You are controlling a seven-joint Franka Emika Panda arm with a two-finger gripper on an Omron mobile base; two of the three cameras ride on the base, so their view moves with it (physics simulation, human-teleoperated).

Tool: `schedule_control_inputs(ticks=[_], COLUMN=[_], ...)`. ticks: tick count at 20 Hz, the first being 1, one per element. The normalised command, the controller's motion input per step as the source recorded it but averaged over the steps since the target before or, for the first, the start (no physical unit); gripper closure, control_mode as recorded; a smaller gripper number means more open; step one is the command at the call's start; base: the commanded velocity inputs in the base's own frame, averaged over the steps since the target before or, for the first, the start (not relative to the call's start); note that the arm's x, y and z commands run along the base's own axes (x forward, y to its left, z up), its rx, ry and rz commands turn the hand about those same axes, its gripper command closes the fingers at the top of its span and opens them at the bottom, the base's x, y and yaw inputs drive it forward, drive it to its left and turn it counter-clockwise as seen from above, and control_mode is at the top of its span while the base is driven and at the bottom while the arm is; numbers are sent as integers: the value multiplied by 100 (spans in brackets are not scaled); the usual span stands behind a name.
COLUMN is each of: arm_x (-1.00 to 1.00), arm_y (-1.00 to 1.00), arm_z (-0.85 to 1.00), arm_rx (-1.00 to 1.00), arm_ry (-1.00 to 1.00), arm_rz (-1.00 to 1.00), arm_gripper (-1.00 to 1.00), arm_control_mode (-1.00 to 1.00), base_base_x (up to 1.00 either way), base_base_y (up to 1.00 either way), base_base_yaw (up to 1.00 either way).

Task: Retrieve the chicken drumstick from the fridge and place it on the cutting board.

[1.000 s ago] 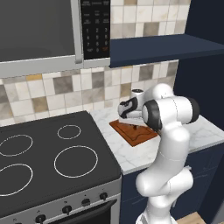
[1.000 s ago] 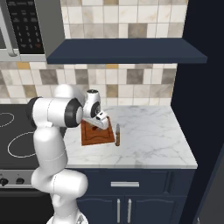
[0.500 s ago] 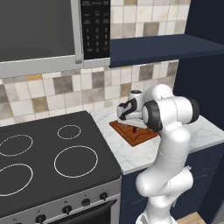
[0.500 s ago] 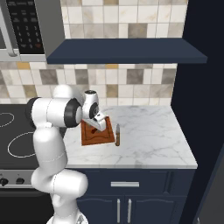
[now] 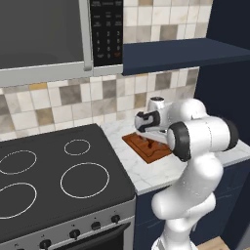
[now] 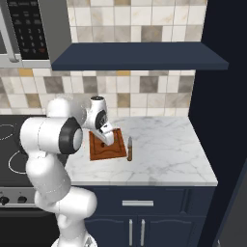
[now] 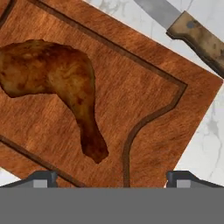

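The chicken drumstick [image 7: 57, 83] lies flat on the cutting board [image 7: 144, 83], a reddish-brown piece with its thin end toward my fingers. My gripper [image 7: 113, 178] hovers just above it, open, the two fingertips [image 7: 41, 177] spread wide to either side and touching nothing. In the base views the cutting board [image 5: 157, 152] [image 6: 102, 153] sits on the marble counter right of the stove, with my gripper [image 5: 145, 142] [image 6: 105, 139] pointing down over it. The fridge is out of view.
A knife [image 6: 129, 148] [image 7: 194, 37] with a wooden handle lies on the counter beside the board's right edge. The black stovetop [image 5: 53, 171] is to the left. A dark blue shelf [image 6: 140, 55] hangs above, and a microwave [image 5: 44, 39] is mounted over the stove.
The jaws are spread wide above the drumstick, which still rests on the board. The arm has clearly moved.
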Motion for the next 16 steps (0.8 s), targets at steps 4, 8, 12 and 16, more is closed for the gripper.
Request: schedule_control_inputs(ticks=[4,8,12,16], arm_x=[-70,-81,-100,-100], arm_y=[0,-4,-10,0], arm_z=[70,37,47,74], arm_rx=[0,0,0,0], arm_ry=[-1,0,-3,-1], arm_rz=[-7,-8,-8,-6], arm_gripper=[-100,-100,-100,-100], arm_control_mode=[-100,-100,-100,-100], base_base_x=[0,0,0,0], base_base_y=[0,0,0,0], base_base_yaw=[0,0,0,0])
